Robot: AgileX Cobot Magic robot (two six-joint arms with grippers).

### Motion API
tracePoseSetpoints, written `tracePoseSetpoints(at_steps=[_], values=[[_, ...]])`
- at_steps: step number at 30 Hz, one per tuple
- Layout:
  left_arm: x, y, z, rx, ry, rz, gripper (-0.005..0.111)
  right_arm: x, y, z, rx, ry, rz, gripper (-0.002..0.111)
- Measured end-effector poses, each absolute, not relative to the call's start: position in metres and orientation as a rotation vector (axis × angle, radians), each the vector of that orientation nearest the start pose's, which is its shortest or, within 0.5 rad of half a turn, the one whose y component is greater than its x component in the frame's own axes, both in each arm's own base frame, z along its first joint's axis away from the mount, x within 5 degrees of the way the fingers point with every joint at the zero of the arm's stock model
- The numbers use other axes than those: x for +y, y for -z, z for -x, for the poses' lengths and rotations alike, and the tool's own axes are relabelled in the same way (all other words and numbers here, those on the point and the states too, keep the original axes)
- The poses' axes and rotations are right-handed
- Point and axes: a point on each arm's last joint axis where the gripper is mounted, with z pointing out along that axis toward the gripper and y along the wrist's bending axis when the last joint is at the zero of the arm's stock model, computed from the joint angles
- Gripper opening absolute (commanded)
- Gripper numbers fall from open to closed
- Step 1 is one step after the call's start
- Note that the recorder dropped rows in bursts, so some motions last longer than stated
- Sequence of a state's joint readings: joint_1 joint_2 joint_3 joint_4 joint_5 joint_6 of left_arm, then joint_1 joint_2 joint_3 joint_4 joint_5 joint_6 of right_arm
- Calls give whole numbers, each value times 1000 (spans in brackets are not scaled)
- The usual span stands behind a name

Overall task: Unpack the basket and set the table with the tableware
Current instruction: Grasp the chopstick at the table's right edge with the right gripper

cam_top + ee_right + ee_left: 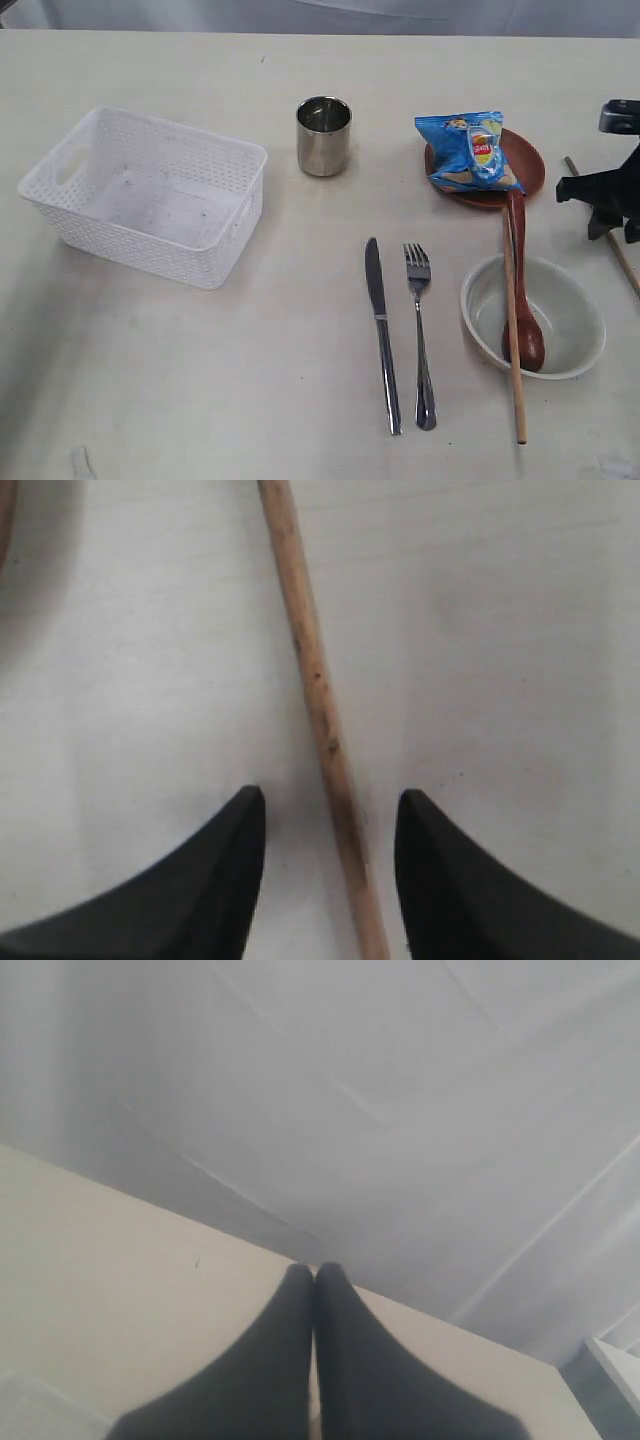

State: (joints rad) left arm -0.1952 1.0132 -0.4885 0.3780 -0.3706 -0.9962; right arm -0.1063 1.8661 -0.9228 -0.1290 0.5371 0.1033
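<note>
The right arm's fingers (225, 870) point down at the table (300, 400), spread apart astride a chopstick (318, 695), neither touching it. It lies flat at the right edge, beyond the bowl (575, 320), running far-left to near-right. The left fingers (270, 1360) are pressed together.

near-left tabletop (190, 390): broad bare stretch noted in front of the basket; free passage.
basket (215, 245): low passes on the left are blocked by its lattice walls; interior open from above.
cup (323, 135): stands apart from the basket; a lane is left between.
knife (380, 330), fork (420, 335): laid parallel, a narrow strip between.
bowl (585, 315): interior crossed by spoon (524, 340) and chopstick (518, 400).
plate (528, 165): largely covered by snack bag (467, 150).
right edge: second chopstick (310, 670) is straddled by the parted right end effector (325, 798), tabletop showing on both sides.
</note>
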Motion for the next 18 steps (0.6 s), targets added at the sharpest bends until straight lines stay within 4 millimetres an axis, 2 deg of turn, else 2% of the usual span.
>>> tracePoseSetpoints(at_steps=[3, 4, 6, 9, 15, 18], values=[[-53, -289, -203, 1684, 744, 271, 0, -38, -113, -317, 2971, 113, -135, 40], [-53, -289, -203, 1684, 744, 271, 0, -38, -112, -318, 2970, 112, -131, 36], [-53, -290, -203, 1681, 746, 270, 0, -37, -111, -319, 2970, 113, -120, 24], [-53, -290, -203, 1681, 746, 270, 0, -37, -111, -320, 2970, 109, -118, -1], [-53, -290, -203, 1681, 745, 268, 0, -36, -115, -318, 2977, 114, -113, 0], [-53, -289, -203, 1687, 741, 270, 0, -35, -128, -312, 2972, 114, -125, 0]])
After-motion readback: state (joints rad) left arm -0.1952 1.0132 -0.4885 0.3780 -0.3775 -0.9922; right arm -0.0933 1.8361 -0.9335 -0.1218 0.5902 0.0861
